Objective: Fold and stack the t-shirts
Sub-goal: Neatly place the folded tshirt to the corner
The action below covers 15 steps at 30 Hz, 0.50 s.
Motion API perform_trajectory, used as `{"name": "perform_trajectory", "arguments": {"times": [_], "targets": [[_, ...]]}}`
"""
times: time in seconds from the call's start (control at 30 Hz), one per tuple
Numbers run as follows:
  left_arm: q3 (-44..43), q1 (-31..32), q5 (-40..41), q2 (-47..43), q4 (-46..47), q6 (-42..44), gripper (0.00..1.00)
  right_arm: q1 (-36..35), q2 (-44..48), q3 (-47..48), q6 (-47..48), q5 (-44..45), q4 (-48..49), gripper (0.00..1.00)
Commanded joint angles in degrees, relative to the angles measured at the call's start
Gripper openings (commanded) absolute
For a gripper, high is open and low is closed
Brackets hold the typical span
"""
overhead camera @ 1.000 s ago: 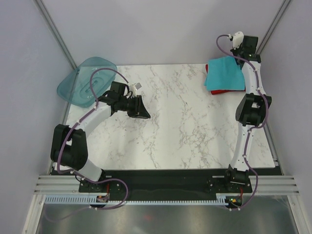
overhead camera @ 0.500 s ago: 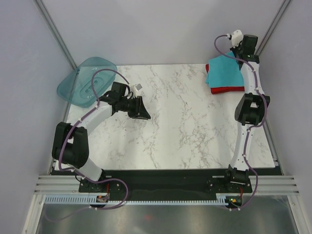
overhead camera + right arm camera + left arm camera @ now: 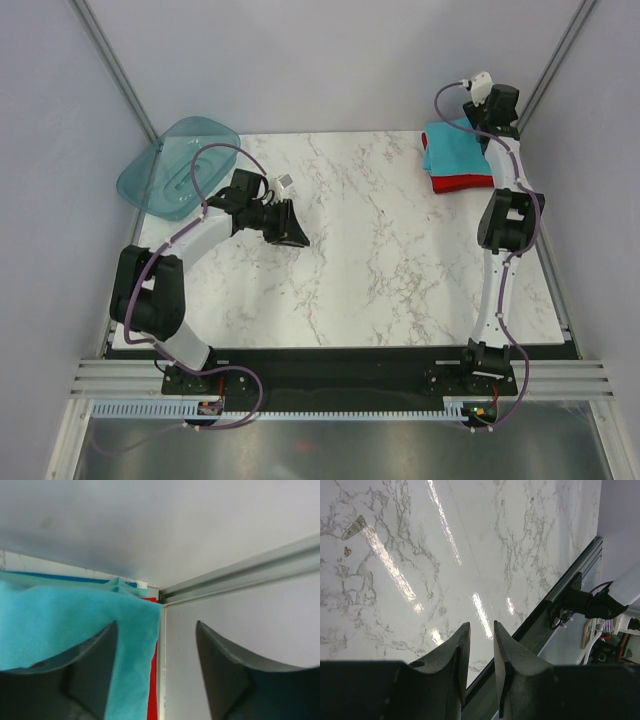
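Note:
The turquoise t-shirt [image 3: 455,148] lies folded on top of the red t-shirt [image 3: 462,183] at the table's back right corner; only a red strip shows along the near edge. My right gripper [image 3: 482,122] hangs over the stack's far right edge, by the wall. In the right wrist view this gripper [image 3: 156,622] is open, the turquoise t-shirt [image 3: 60,625] draping beside its left finger, a sliver of red t-shirt [image 3: 154,680] beneath. My left gripper [image 3: 295,232] hovers over bare marble left of centre; in its wrist view the left gripper [image 3: 481,625] has a narrow gap holding nothing.
A translucent teal plastic tray [image 3: 175,165] leans over the table's back left corner. Metal frame posts and grey walls close in the back and sides. The right wall and its rail [image 3: 240,575] are right beside the right fingers.
My right gripper went from shut to open, letting go of the turquoise t-shirt, and shifted away from the back wall. The shirt has settled on the red one. The left arm stayed put.

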State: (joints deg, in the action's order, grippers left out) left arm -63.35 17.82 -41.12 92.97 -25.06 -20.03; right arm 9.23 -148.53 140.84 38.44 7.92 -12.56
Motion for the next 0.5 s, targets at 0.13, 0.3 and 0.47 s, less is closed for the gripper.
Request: {"name": "perform_trajectory", "arguments": {"times": [0.13,0.3,0.47], "targets": [[-0.1,0.3,-2.1,-2.6,0.9,2.2,0.33,-0.2,14.6,-10.3,-7.7,12.1,6.2,0.81],[-0.1,0.3,-2.6,-6.2,1.0,2.4,0.33,-0.1,25.3,-20.8,-17.3,9.5,1.8,0.45],[0.2,0.4,-2.8,-8.7,1.3,2.2,0.33,1.0,28.2,-26.0,-22.9,0.9,1.5,0.15]]}}
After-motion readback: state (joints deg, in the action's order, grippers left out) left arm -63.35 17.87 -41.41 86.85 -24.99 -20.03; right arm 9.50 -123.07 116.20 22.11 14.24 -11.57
